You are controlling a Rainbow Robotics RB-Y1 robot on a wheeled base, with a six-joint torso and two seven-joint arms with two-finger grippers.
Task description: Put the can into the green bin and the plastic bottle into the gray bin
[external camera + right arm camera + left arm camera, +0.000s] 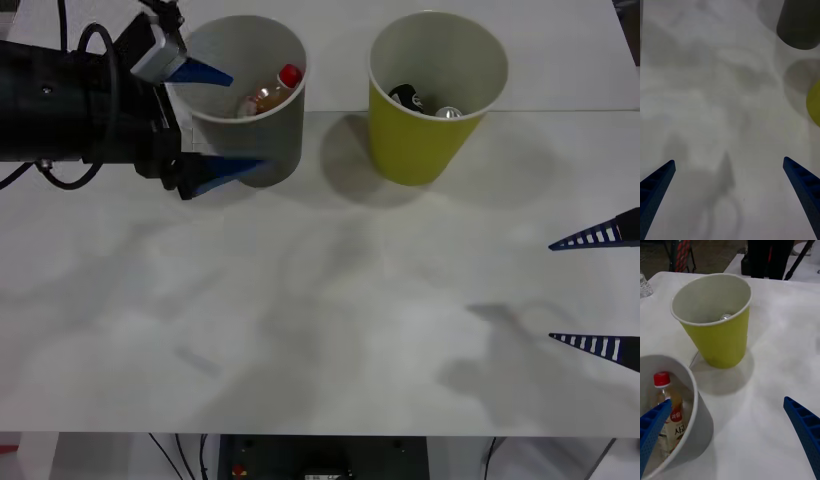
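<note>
Upper left, our left claw (208,123) hangs spread at the gray bin (262,140) holding the plastic bottle (272,92); the can (405,97) sits in the green bin (420,145) — right claw (597,292) spread, lower right over the bench (320,320).

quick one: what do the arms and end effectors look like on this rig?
Left arm: thick matte-black body with black cables looped along it and a gray block at the wrist. Left end effector: two blue tapered fingers, wedge-shaped with pointed tips. Right end effector: the same blue fingers, with ribbed, slotted faces. No markings readable.
</note>
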